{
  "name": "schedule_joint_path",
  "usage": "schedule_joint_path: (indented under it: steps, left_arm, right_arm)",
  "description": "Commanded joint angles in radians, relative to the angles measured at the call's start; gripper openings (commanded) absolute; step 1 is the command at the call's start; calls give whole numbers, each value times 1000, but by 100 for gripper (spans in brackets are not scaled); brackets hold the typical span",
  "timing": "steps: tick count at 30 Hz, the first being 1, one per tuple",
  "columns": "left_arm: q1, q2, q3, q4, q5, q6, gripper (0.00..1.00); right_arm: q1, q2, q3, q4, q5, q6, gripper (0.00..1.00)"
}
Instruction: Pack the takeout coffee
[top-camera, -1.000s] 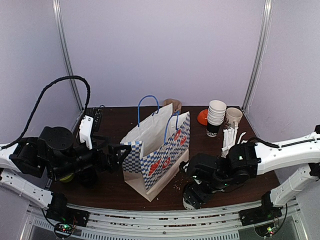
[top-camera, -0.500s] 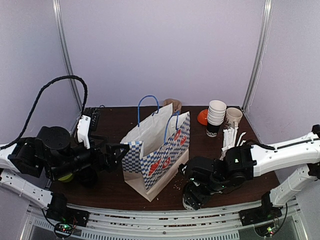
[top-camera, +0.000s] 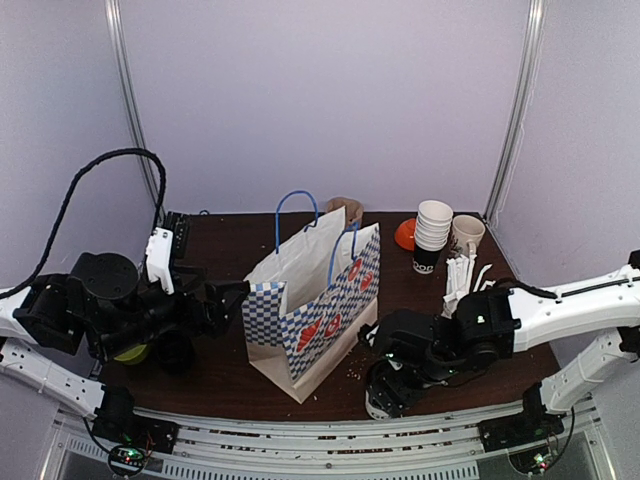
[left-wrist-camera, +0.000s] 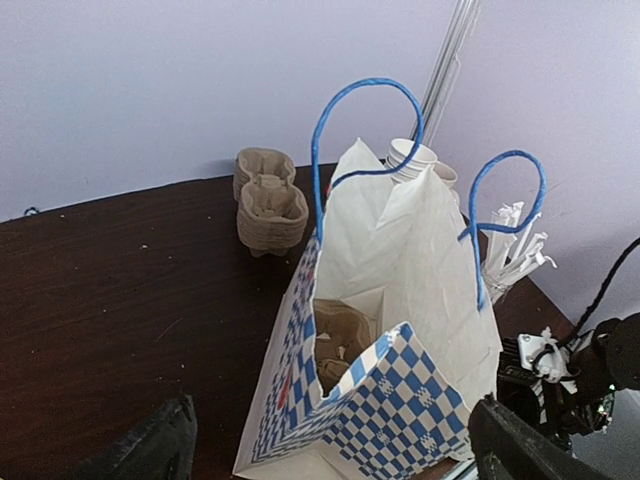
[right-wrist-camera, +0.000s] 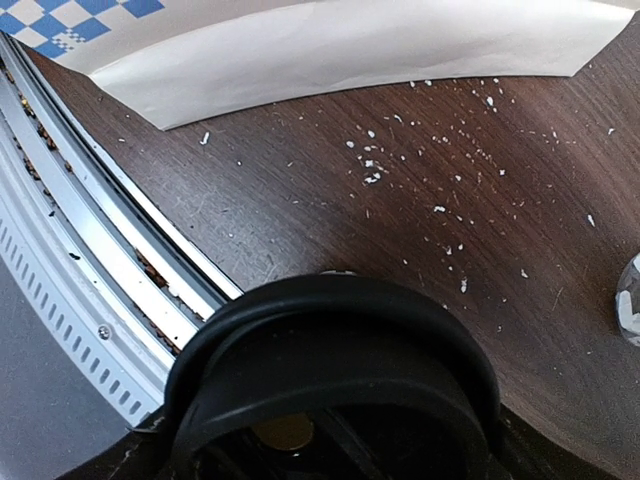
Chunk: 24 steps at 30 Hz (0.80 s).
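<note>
On either side of the checked bag (top-camera: 318, 318): left jaws spread, right jaws unclear.

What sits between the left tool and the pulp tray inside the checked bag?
Only the bag's near checked wall: in the left wrist view, the open left tool faces it and the pulp tray shows over its rim.

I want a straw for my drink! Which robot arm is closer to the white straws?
The right arm. It sits just in front of the straws; the left arm is far across, beyond the checked bag.
</note>
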Motion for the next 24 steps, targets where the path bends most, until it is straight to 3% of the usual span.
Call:
schedule_joint_path:
  steps: [1,7,15,24]
  left_arm:
    - [8,-20,35,-23,-97,13,98]
    - [29,-35,21,-17,-121,18,98]
    - [44,4,11,6,-64,21,98]
    - [47,70,44,3,-28,44,98]
  right_arm:
    - [7,-65,-5,-48,34,9,81]
    - [-3,-94,-22,-89,115,4,83]
    - [-10,-81,-87,-5,54,2,88]
    - [-11,-107,-32,-57,35,-5,100]
